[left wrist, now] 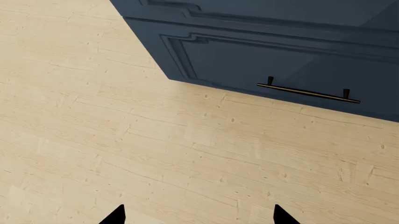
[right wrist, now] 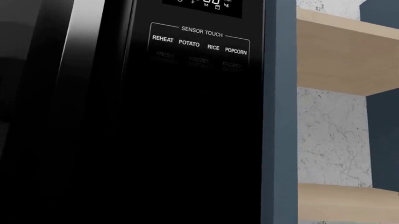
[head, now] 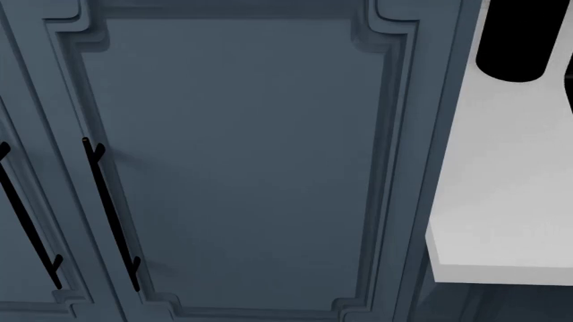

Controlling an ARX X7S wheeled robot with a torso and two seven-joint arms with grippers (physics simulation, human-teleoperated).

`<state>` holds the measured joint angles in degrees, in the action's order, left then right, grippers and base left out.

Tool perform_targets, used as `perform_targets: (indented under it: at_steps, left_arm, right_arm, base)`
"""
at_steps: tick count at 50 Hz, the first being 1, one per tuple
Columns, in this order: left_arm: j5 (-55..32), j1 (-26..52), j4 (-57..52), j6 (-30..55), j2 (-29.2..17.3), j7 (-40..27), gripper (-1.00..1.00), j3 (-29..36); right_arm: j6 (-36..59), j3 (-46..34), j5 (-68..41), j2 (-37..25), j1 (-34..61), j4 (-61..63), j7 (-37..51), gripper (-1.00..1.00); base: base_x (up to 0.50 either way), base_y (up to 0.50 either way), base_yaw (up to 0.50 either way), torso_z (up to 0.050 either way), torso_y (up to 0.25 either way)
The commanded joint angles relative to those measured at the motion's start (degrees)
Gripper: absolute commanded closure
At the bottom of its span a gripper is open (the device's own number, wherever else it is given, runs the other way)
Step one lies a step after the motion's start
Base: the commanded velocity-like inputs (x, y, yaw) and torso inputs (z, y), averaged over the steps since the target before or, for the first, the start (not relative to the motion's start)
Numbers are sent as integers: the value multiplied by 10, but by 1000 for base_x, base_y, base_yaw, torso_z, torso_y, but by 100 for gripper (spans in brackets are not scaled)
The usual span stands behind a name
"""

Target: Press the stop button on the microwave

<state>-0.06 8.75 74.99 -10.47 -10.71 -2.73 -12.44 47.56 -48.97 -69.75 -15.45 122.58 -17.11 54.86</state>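
Observation:
The microwave's black control panel (right wrist: 193, 116) fills the right wrist view at close range. White labels SENSOR TOUCH, REHEAT, POTATO, RICE and POPCORN (right wrist: 199, 44) show near the top, under part of the lit display (right wrist: 203, 5). The lower panel is dark and no stop button can be read on it. My right gripper's fingers do not stand out against the black panel. My left gripper (left wrist: 199, 217) is open and empty, with its two black fingertips (left wrist: 117, 215) over the wooden floor. The head view shows neither the microwave nor a gripper.
A navy cabinet door (head: 241, 161) with black bar handles (head: 107, 215) fills the head view, beside a white surface (head: 501, 201). In the left wrist view, a navy drawer front with a black handle (left wrist: 309, 93) stands above light wood flooring (left wrist: 156, 149). Wooden shelves (right wrist: 343, 51) sit beside the microwave.

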Motion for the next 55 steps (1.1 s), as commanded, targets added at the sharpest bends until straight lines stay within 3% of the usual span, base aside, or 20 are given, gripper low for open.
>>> perform_targets:
  at_steps: [1,38,55]
  left_arm:
    - [0,0,0,0,0,0,-100,0]
    - [0,0,0,0,0,0,-100,0]
    - [0,0,0,0,0,0,-100,0]
  right_arm:
    - [19,10,-24,-20,-25,55,38,100]
    - [67,36,-95,-44,-52,135,121,100]
    - [49,34,-82,-51,-85,116,123,100]
  base:
    - [0,0,0,0,0]
    - [0,0,0,0,0]
    - [0,0,0,0,0]
